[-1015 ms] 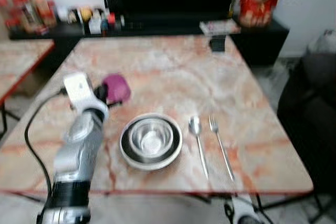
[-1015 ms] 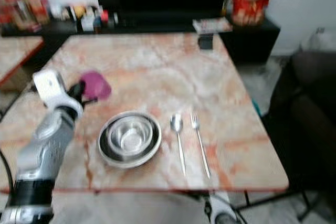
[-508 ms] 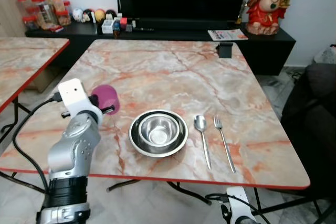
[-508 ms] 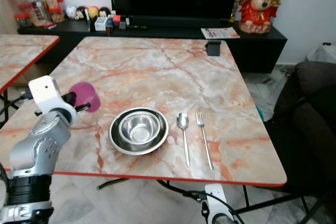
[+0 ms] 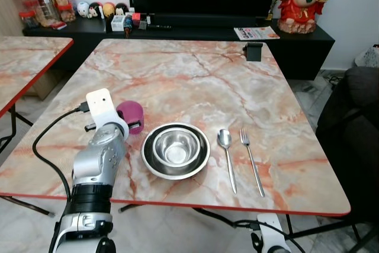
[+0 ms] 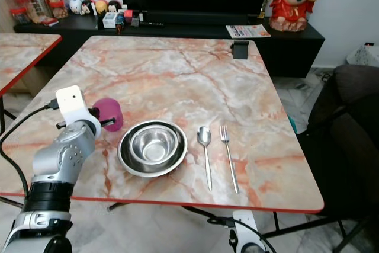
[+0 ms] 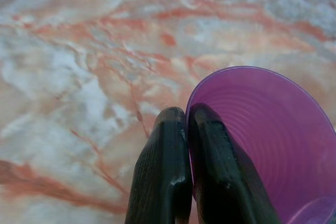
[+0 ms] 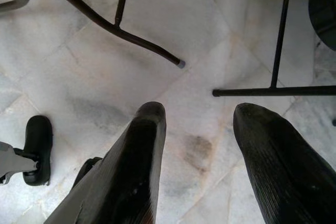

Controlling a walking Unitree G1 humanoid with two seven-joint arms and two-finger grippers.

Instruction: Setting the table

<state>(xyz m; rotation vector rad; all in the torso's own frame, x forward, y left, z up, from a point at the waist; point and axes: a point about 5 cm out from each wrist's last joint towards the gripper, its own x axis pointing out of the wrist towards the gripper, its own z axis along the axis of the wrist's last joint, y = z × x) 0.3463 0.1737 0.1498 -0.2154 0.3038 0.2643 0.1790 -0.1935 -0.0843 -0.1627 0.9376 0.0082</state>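
Left gripper [image 7: 181,129] pinched on purple cup [image 5: 131,114] rim, left of centre, just left of bowl [image 5: 175,150]; right gripper [image 8: 202,129] wide open, empty, low.

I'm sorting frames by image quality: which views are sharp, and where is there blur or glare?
Left eye view: sharp, evenly lit, soft highlights in the steel bowl. Left wrist view: left end effector and purple cup sharp, far tabletop soft. Right wrist view: right end effector in focus, floor bright, no blur.

Left arm raised, forearm bent up; left gripper [image 7: 186,124] pinched closed. Right gripper [image 8: 202,124] hanging low, fingers spread.
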